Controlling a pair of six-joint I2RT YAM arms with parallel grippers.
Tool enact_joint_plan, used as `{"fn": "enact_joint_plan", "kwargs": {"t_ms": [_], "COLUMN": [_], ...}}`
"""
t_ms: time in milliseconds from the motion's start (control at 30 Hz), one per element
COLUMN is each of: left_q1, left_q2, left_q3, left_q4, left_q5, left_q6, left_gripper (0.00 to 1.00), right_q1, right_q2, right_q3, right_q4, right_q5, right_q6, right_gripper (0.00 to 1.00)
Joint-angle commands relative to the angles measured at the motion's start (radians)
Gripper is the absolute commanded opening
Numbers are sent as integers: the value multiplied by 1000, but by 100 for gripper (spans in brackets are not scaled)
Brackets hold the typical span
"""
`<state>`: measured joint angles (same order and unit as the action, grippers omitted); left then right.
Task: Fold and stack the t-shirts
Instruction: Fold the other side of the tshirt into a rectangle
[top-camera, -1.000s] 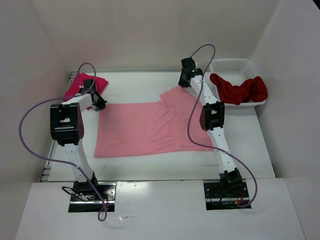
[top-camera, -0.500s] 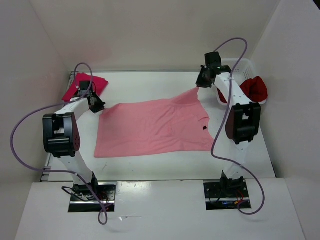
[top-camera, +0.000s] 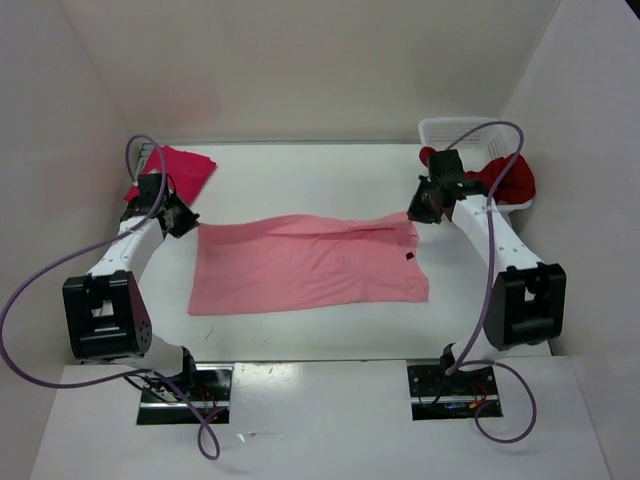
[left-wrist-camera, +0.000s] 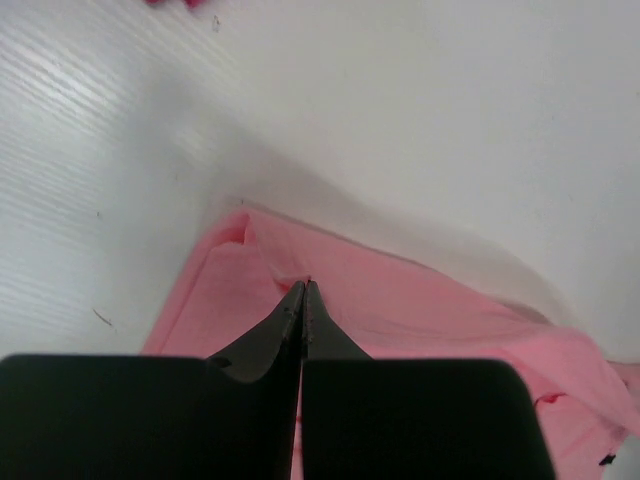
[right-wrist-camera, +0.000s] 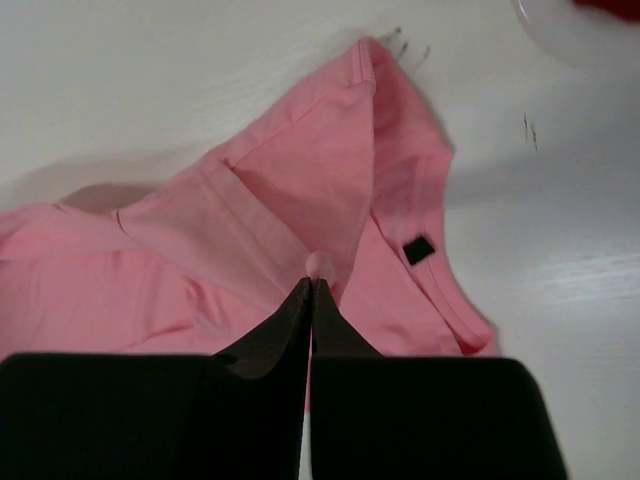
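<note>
The light pink shirt (top-camera: 310, 265) lies spread out in the middle of the white table (top-camera: 300, 175). It is mostly flat, and a long crease runs close to its far edge. A small black tag (right-wrist-camera: 419, 249) shows on the cloth near the right side.

The left gripper (top-camera: 186, 220) is at the far left corner of this shirt. In the left wrist view its two fingers are pressed together, with a bit of pink cloth pinched at the tips. The right gripper (top-camera: 418, 212) is at the far right corner. Its fingers are pressed together too, pinching a raised fold of the same shirt.

The bright pink shirt (top-camera: 182, 165) lies folded in the far left corner of the table, behind the left arm. The dark red shirt (top-camera: 505, 180) hangs over the rim of the white basket (top-camera: 462, 130), which sits in the far right corner.
</note>
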<state>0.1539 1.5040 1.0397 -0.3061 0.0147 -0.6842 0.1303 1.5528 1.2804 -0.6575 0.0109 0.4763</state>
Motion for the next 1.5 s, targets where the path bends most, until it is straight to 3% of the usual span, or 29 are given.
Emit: {"fn": "enact_joint_plan", "kwargs": {"t_ms": [0, 400, 667, 733, 833, 933, 1000, 1033, 1100, 1233, 1467], "left_q1": [27, 101, 119, 119, 119, 130, 130, 130, 130, 53, -79], "left_q2": [-69, -159, -212, -246, -280, -280, -271, -262, -228, -205, -79], "left_q3": [-53, -132, -156, -199, -222, -188, -165, -165, -174, -199, -190], "left_q4": [-39, -93, -131, -142, -142, -151, -131, -104, -65, -25, 38], "left_q5": [57, 100, 82, 65, 16, 16, 37, 78, 141, 142, 146], "left_q6": [-4, -6, 3, 3, -8, -26, -26, -26, -37, -37, -37], "left_gripper": [0, 0, 0, 15, 28, 34, 34, 34, 34, 33, 33], "right_q1": [-8, -17, -17, -17, -17, -17, -17, -17, 26, 87, 175], "right_q2": [-115, -229, -212, -224, -244, -254, -254, -243, -214, -106, 151], "right_q3": [-84, -173, -187, -200, -210, -198, -197, -197, -197, -208, -56], "right_q4": [-23, -221, -301, -312, -312, -298, -268, -248, -144, 59, 193], "right_q5": [23, 55, 35, 35, 26, 4, -38, -67, -113, -167, -111], "right_q6": [35, 67, 44, 44, 35, 16, 7, 7, 19, 67, 68], "right_gripper": [0, 0, 9, 16, 40, 40, 28, 12, 0, 0, 33]}}
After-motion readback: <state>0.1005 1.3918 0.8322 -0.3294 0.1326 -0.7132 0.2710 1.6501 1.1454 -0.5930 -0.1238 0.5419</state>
